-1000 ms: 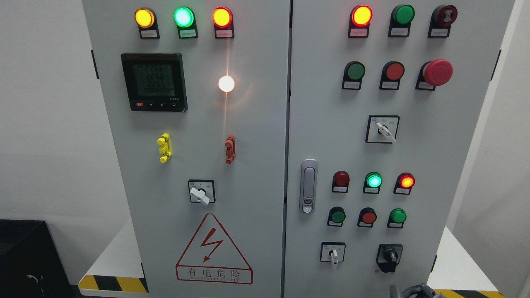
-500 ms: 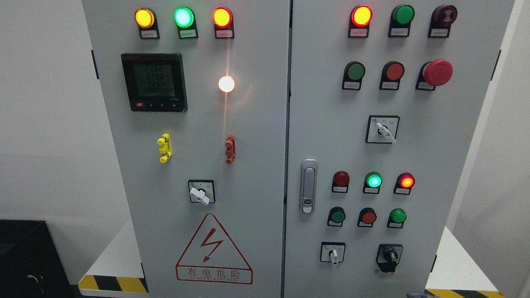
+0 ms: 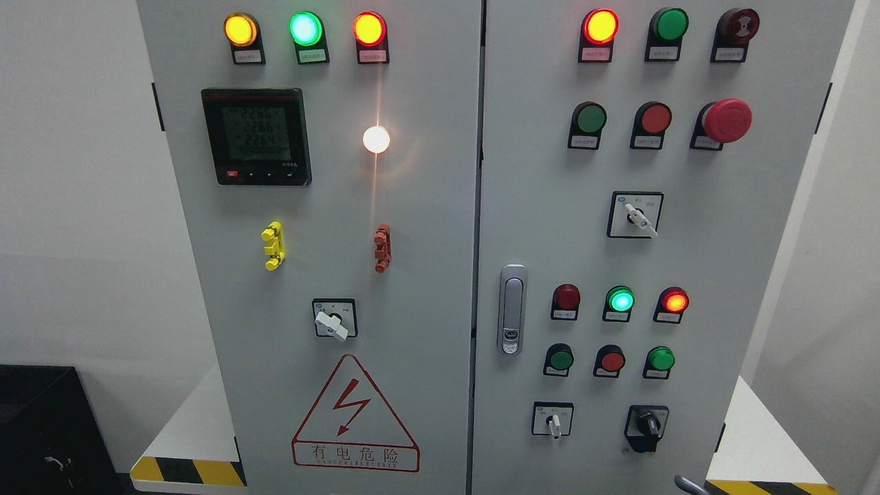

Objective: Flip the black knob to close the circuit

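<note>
Far left, we note a black box (image 3: 38,426) low against the wall. On the cabinet's left door (image 3: 323,227): a digital meter (image 3: 256,135) lit, a glowing white lamp (image 3: 376,139), a yellow clip (image 3: 273,245), a red clip (image 3: 382,247), a white selector switch (image 3: 333,320), and a red hazard triangle (image 3: 355,414) below it. On the right door (image 3: 722,275): a silver latch handle (image 3: 511,309), a red mushroom button (image 3: 726,120), and the black knob (image 3: 647,425) low at the right, untouched, pointer angled slightly left of upright. A grey sliver of the right hand (image 3: 689,485) shows at the bottom edge below the knob, clear of it; we cannot tell how its fingers stand.
</note>
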`<action>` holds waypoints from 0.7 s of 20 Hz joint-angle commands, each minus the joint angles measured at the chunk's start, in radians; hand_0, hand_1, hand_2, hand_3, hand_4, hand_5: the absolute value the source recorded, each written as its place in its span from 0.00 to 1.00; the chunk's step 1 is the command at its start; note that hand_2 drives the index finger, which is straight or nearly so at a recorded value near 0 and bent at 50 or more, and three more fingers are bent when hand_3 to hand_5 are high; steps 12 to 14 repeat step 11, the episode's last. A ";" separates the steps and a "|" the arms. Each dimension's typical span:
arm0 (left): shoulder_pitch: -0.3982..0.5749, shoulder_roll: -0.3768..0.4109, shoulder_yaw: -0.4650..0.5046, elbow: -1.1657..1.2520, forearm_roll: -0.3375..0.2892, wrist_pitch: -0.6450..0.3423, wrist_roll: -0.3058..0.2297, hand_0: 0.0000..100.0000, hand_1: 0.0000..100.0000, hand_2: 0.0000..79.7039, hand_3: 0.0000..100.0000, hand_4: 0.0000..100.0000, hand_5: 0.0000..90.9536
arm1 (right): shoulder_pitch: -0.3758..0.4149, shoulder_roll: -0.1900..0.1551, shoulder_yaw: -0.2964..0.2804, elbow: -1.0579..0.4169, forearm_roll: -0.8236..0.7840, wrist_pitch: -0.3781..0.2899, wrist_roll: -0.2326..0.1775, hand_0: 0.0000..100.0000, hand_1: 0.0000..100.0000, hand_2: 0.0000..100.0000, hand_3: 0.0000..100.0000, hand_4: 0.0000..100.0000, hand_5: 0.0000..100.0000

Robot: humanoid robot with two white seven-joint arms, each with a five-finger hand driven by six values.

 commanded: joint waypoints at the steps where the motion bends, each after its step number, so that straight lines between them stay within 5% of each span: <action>1: 0.023 0.000 0.000 -0.029 0.000 0.000 -0.001 0.12 0.56 0.00 0.00 0.00 0.00 | 0.027 -0.001 0.030 0.009 -0.090 -0.032 0.038 0.00 0.00 0.06 0.18 0.13 0.00; 6: 0.023 0.000 0.000 -0.029 0.000 0.000 -0.001 0.12 0.56 0.00 0.00 0.00 0.00 | 0.028 -0.003 0.026 0.023 -0.101 -0.048 0.061 0.00 0.00 0.00 0.06 0.00 0.00; 14: 0.023 0.000 0.000 -0.029 0.000 0.000 -0.001 0.12 0.56 0.00 0.00 0.00 0.00 | 0.028 -0.003 0.016 0.030 -0.104 -0.051 0.061 0.00 0.00 0.00 0.00 0.00 0.00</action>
